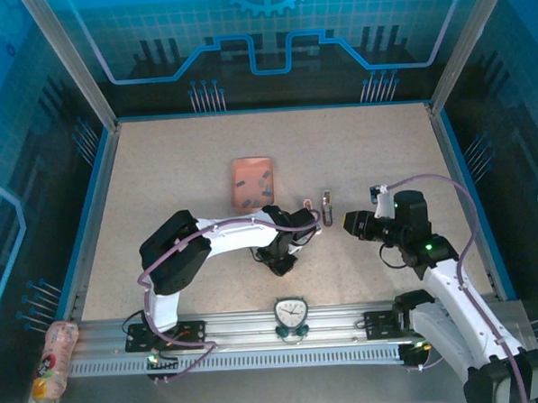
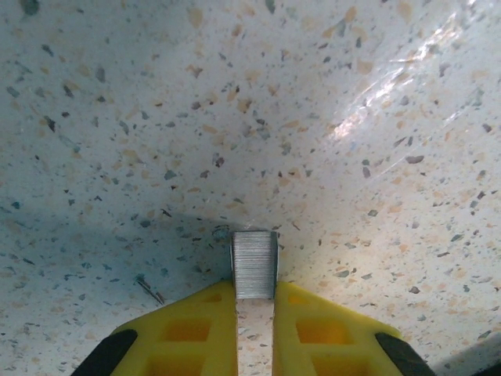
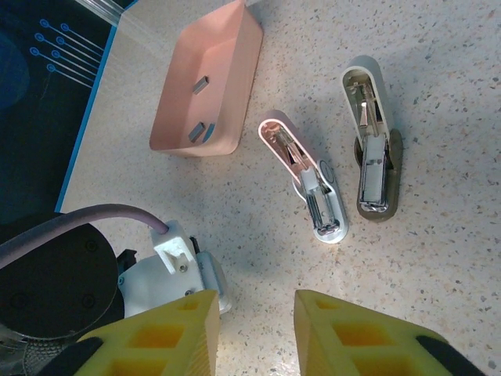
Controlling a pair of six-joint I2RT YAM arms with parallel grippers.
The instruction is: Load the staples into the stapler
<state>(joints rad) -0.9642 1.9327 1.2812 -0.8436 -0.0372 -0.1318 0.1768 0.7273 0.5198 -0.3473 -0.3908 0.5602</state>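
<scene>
My left gripper (image 2: 254, 287) is shut on a short strip of grey staples (image 2: 254, 262), which juts from its yellow fingertips just above the speckled table. In the top view the left gripper (image 1: 299, 221) sits just left of the stapler. The pale pink stapler (image 3: 304, 176) lies flipped open, its silvery channel showing. More staples (image 3: 202, 84) lie in the salmon-pink tray (image 3: 235, 94). My right gripper (image 3: 257, 317) is open with nothing between its fingers, a short way from the stapler; in the top view it (image 1: 347, 223) is to the stapler's right.
A second small stapler (image 3: 374, 153) with an olive base lies open beside the pink one. The tray (image 1: 246, 174) sits behind the left arm. A small clock (image 1: 291, 313) stands on the front rail, and a bottle (image 1: 53, 357) lies at the near left corner.
</scene>
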